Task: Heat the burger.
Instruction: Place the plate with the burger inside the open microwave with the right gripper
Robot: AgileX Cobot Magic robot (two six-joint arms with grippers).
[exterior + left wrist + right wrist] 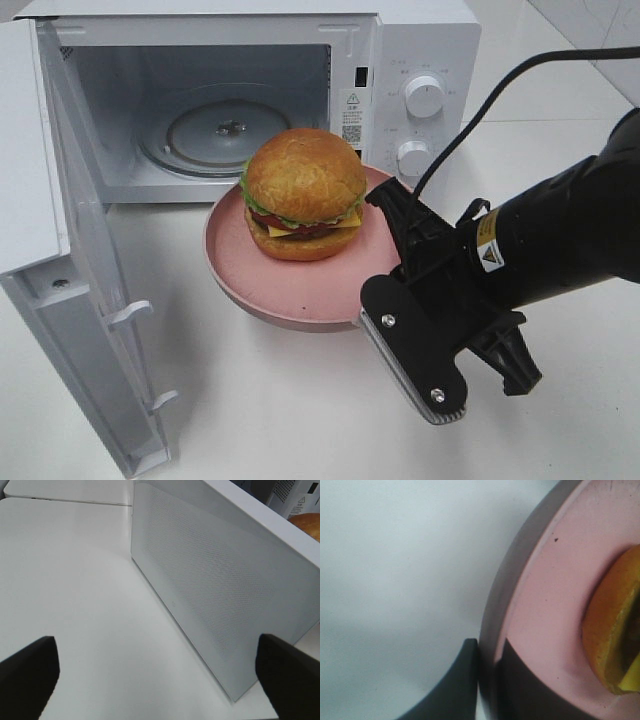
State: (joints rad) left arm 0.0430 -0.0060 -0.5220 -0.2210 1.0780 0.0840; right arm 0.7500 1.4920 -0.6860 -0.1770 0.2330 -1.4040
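Right gripper (487, 656): clenched on the rim of the pink plate (300, 288), one finger (455, 685) outside the rim and the other on the inner face
Right gripper hold point: the plate edge on the side away from the microwave door
Left gripper (156, 672): released, jaws spread wide and holding nothing, over bare counter (300, 420)
Left gripper surroundings: the perforated outer face of the door stands just ahead of it; this gripper does not appear in the high view
Burger (305, 195): upright at the middle of the plate, bun on top, with lettuce, tomato, cheese and patty showing at the side
Plate position: directly in front of the microwave (420, 40) cavity, outside it; it is lifted off the counter
Door (85, 290): swung fully out on the left side of the cavity
Turntable (228, 130): glass disc on the cavity floor, nothing on it
Dials (424, 97): two white knobs, one above the other, on the panel right of the cavity
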